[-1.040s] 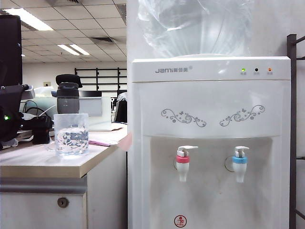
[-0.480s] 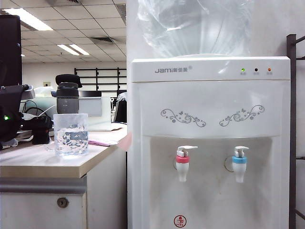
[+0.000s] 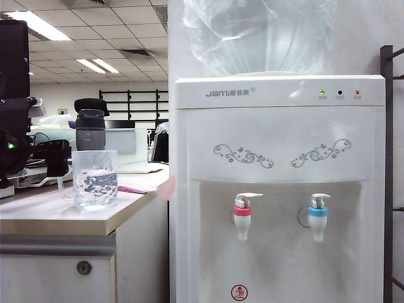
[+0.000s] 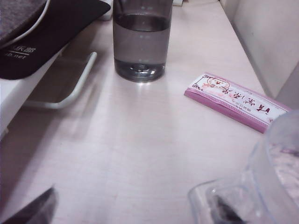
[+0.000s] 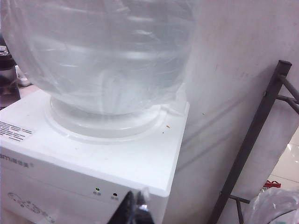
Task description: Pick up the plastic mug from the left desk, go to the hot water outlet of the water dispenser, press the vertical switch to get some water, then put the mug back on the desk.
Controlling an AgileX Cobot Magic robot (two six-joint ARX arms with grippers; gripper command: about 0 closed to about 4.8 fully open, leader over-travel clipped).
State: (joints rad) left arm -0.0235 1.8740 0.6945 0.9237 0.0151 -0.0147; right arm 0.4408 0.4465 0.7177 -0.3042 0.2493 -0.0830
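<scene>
- Standing upright near the front edge of the left desk (image 3: 57, 221), the plastic mug (image 3: 95, 177) holds water and is not yet lifted; the grey bottle (image 3: 89, 129) stands behind it.
- Left gripper (image 4: 135, 212): fingers wide apart, low over the desk, with one dark finger (image 4: 32, 210) at one side and the other seen through the mug's clear wall (image 4: 261, 186). It is beside the mug, at its handle, though contact cannot be told.
- Right gripper (image 5: 135, 205): fingers together, holding nothing, raised beside the top of the water dispenser (image 3: 278, 189), under the big bottle (image 5: 98, 51).
- Risk: closing off-centre on thin, slippery plastic could tip the mug or squeeze it, spilling the water onto the desk.
- Risk: the pink packet (image 4: 236, 100) and the grey bottle lie close by; a sweeping finger could shove them.
- Risk: later, aiming at the blue tap (image 3: 318, 216) instead of the hot water outlet (image 3: 242, 218), or missing the vertical switch (image 3: 247, 196), would give no hot water.
</scene>
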